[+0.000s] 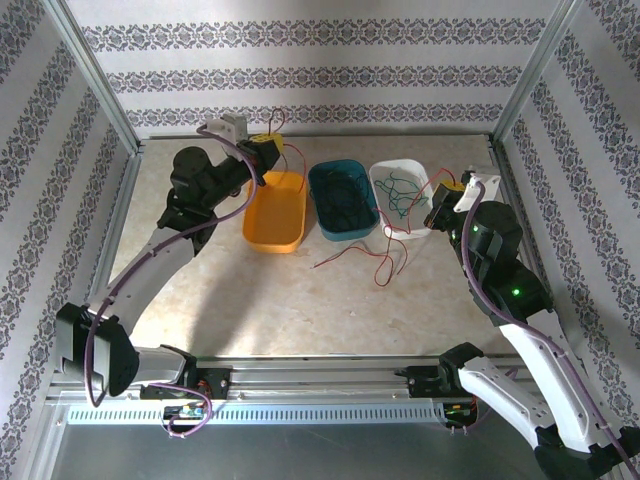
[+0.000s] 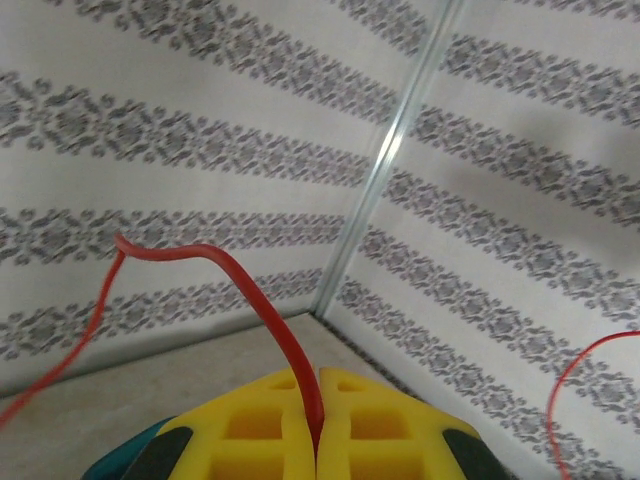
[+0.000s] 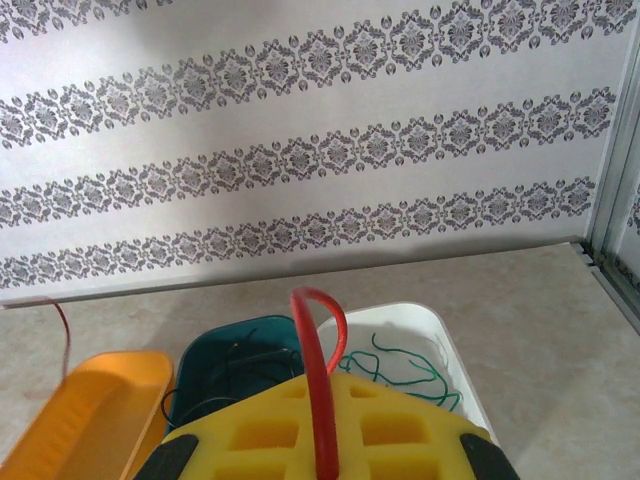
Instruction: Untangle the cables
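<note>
A: Right, where do your cables sit?

B: Your left pincer (image 2: 318,395) is pressed together on a red cable (image 2: 240,272), raised above the far end of the orange tub (image 1: 270,220). Your right pincer (image 3: 323,395) is likewise pinching a red loop (image 3: 318,320), just beside the white tub (image 1: 395,162). A loose red run (image 1: 345,253) lies in curves on the worktop (image 1: 250,290) in front of the tubs. I cannot tell whether all this red is one cable or two.

A: And the tubs?

B: The teal tub (image 1: 315,195) in the middle holds the black cables (image 1: 343,200), and the white one holds the green cables (image 1: 400,195). From above I make out nothing settled in the orange one.

A: How will they handle?

B: Expect them to be very light, limp yet springy. They hold their curls and will likely snag on each other. Pinch near an end, or on a free stretch away from crossings, and draw slowly so your loops slide out rather than tighten.
</note>
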